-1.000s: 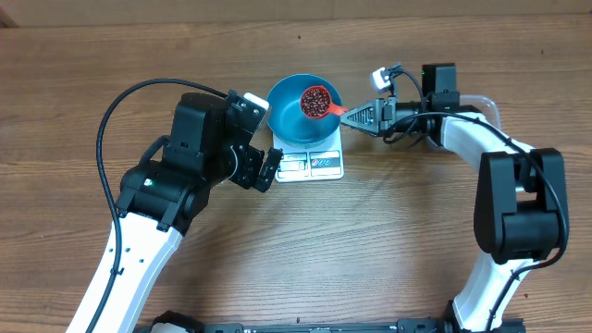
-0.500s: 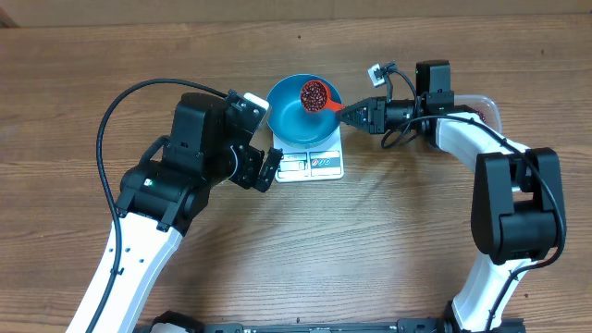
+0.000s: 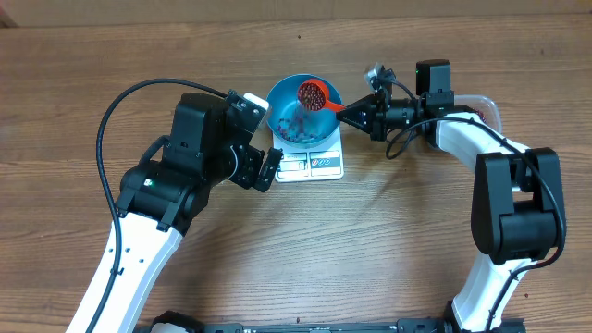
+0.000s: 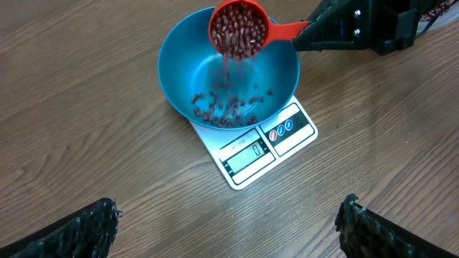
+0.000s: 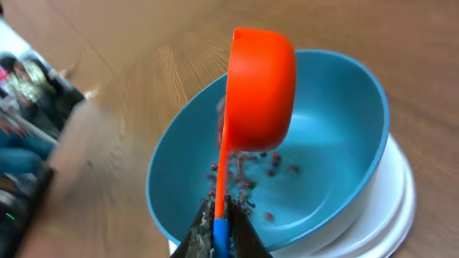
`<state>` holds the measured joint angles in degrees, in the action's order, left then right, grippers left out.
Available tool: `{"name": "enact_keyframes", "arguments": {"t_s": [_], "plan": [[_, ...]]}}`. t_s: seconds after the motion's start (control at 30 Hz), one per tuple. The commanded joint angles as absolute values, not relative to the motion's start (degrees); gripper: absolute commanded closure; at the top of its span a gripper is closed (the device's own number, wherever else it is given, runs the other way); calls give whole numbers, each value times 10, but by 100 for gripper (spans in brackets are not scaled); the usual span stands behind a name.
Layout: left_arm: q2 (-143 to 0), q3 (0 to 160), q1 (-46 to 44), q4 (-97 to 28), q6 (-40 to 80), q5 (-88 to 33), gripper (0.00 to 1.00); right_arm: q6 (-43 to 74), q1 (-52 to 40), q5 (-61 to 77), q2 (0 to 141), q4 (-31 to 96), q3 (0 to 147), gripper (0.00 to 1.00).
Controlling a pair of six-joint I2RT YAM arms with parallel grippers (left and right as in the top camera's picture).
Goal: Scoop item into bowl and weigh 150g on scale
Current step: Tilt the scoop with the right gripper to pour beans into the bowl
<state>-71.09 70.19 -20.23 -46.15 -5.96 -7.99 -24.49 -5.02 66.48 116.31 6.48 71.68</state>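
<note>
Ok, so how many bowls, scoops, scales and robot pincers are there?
bowl: 1
scoop: 1
scale: 1
pincers: 2, the left pincer and the right pincer
Total: 5

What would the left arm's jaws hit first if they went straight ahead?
Most likely the white scale, at its display edge; the blue bowl sits on it just behind. Depth is unclear, so they might touch the table first.

bowl [image 4: 183, 68] mouth: scoop [image 4: 239, 29] overhead | scale [image 4: 262, 147] front: bare table [image 4: 107, 172]
</note>
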Motion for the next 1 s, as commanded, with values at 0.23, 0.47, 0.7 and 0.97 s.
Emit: {"name": "enact_keyframes", "arguments": {"t_s": [0.23,0.47,0.7,0.97], "plan": [[-701,703,-204,-461,-56,-88,1,-423,-53,639,1165,49,724,96],[-701,703,-204,-461,-56,-88,1,-423,-53,639,1165,-12,724,96],[-701,703,-204,-461,-56,-88,0,-461,-53,639,1165,-34,724,96],[-701,703,-204,-461,-56,-88,0,-533,-53,593,1165,-27,724,96]]}}
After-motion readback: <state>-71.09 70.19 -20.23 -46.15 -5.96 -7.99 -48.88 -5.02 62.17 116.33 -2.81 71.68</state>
